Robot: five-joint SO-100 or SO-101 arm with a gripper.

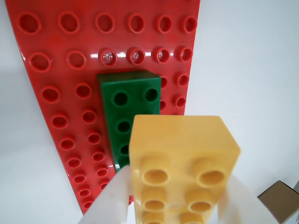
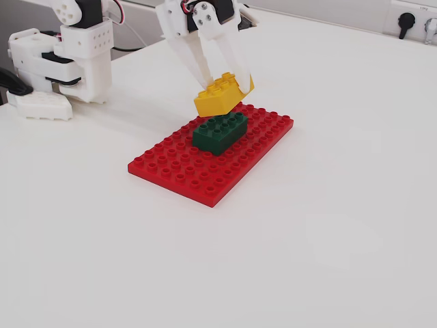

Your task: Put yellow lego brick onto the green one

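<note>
Already your gripper [image 2: 222, 85] is clamped on the yellow brick [image 2: 222, 94], lifted just above the green brick [image 2: 220, 132] near the baseplate's [image 2: 179, 170] far edge; seating it remains.

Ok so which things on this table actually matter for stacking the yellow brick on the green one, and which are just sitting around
Part of the job:
- yellow lego brick, gripped in the claw, held tilted over the green one
- green brick, pressed onto the red baseplate
- red baseplate, as its support

Just lying about:
- wall socket at the table's far edge
- small brownish block, seen only in the wrist view
</note>
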